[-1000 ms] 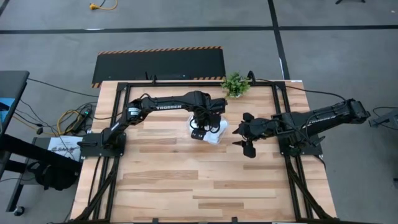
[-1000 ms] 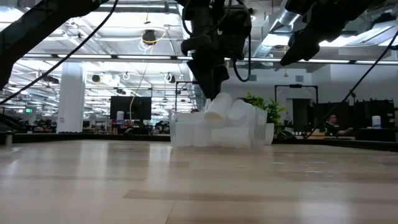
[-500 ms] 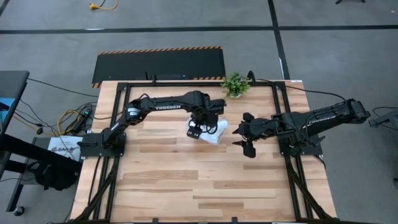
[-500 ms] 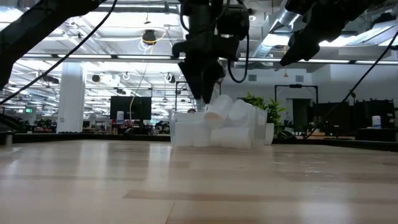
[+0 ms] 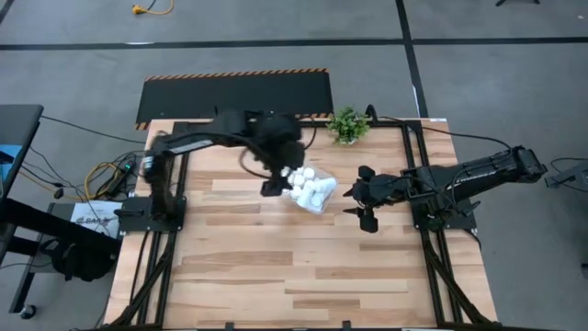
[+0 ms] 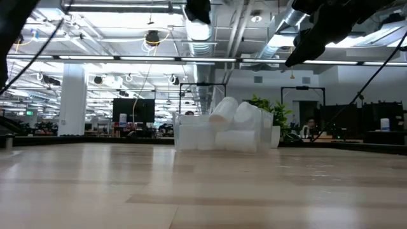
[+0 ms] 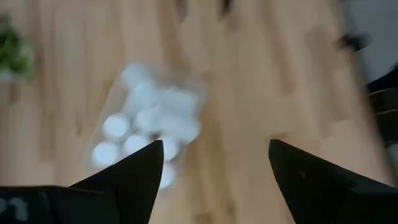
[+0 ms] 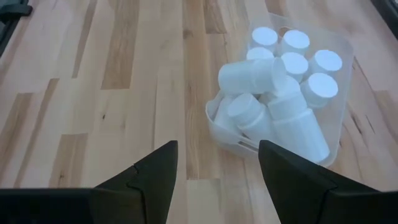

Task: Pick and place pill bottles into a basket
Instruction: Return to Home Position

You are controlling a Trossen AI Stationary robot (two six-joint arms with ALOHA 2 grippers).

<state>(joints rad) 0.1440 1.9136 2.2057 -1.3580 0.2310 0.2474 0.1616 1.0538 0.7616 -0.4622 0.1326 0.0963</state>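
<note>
Pill bottles (image 5: 308,185) lie heaped in the basket (image 5: 323,207) on the desk (image 5: 276,267). From above, the basket sits between the left claw (image 5: 270,188), close beside it, and the right claw (image 5: 367,210), a little farther off. At desk height, the basket stands low and to one side of the raised right claw. The left wrist camera shows its claw spread wide and empty, with the basket ahead and below. The right wrist camera shows its claw likewise wide apart and holding nothing, with the basket just beyond the fingertips.
</note>
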